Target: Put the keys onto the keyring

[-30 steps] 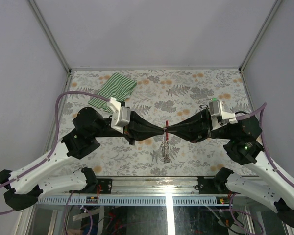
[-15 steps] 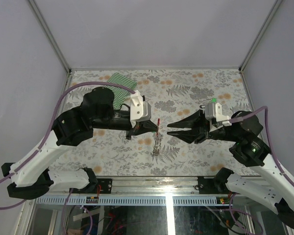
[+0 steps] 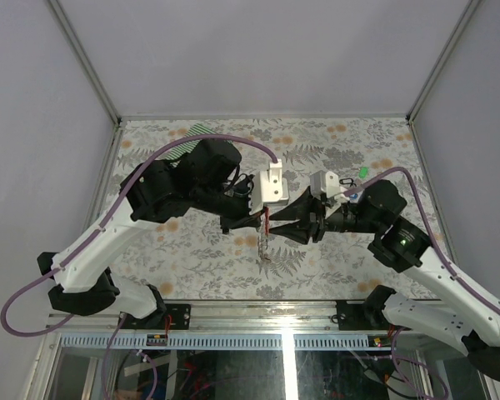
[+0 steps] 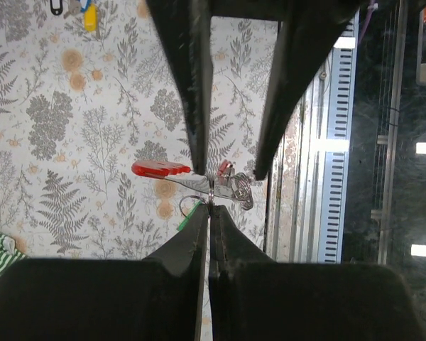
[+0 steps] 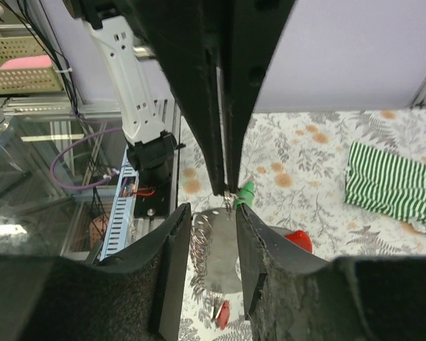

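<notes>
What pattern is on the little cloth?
The cloth has green and white stripes, clearest in the right wrist view.

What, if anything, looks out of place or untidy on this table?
Nothing is spilled or broken. Only the striped cloth looks untidy, lying a little askew; the keys hang pinched in the left gripper.

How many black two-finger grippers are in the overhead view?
2. The left gripper reaches from the left, the right gripper from the right; their tips meet at the silvery key bunch. None hidden.
</notes>
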Controlling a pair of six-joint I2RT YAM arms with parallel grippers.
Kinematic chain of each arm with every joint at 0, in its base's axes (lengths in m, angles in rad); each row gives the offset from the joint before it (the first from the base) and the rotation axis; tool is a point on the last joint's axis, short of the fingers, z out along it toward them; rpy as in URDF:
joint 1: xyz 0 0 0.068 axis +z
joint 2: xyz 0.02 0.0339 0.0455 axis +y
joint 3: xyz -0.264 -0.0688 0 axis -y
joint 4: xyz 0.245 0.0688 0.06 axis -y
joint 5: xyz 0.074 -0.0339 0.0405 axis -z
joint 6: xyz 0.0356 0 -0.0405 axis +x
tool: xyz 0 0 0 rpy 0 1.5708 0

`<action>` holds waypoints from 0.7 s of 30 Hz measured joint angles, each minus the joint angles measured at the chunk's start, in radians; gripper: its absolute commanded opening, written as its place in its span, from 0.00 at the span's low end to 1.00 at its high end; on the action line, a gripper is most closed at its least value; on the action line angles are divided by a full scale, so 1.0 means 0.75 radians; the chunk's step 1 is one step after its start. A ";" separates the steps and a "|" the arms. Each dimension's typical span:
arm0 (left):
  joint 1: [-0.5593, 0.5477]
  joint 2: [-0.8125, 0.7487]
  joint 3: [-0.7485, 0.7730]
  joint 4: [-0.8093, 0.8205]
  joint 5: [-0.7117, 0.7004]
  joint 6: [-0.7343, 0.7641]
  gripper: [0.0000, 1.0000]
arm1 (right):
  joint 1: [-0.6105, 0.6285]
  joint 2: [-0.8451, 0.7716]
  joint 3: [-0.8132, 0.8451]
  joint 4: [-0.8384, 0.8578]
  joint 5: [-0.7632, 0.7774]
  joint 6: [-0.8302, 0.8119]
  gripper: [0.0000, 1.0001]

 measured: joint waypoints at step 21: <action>-0.056 0.028 0.034 -0.103 -0.036 0.023 0.00 | 0.000 0.105 -0.053 0.130 -0.096 0.043 0.28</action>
